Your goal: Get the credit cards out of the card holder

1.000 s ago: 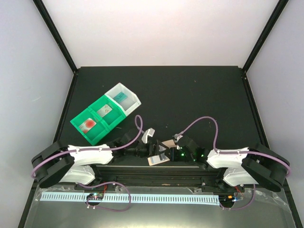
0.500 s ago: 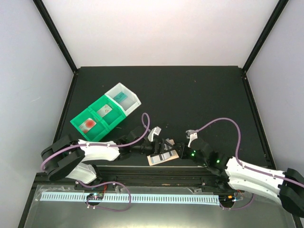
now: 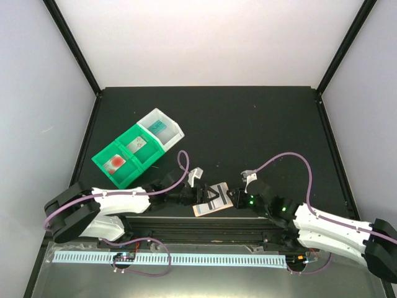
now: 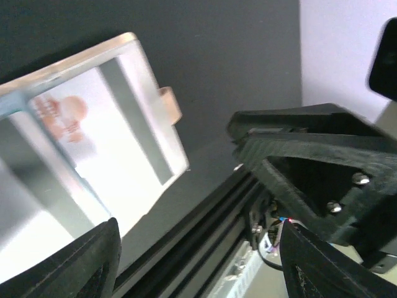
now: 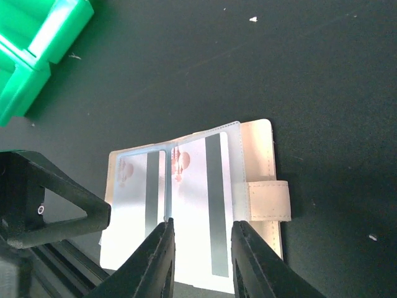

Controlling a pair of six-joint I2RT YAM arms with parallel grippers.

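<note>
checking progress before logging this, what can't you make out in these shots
Card count: right wrist view; clear sleeves of the card holder overlap, hiding anything under the two striped credit cards.
Card print: blurred in left wrist view, too small in top view.
Holder's near edge: right wrist view, partly behind the right pincer.

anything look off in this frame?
Nothing damaged or spilled. The card holder lies open and skewed, right at the table's near edge beside the rail, its strap sticking out sideways. Two cards show inside it.
</note>
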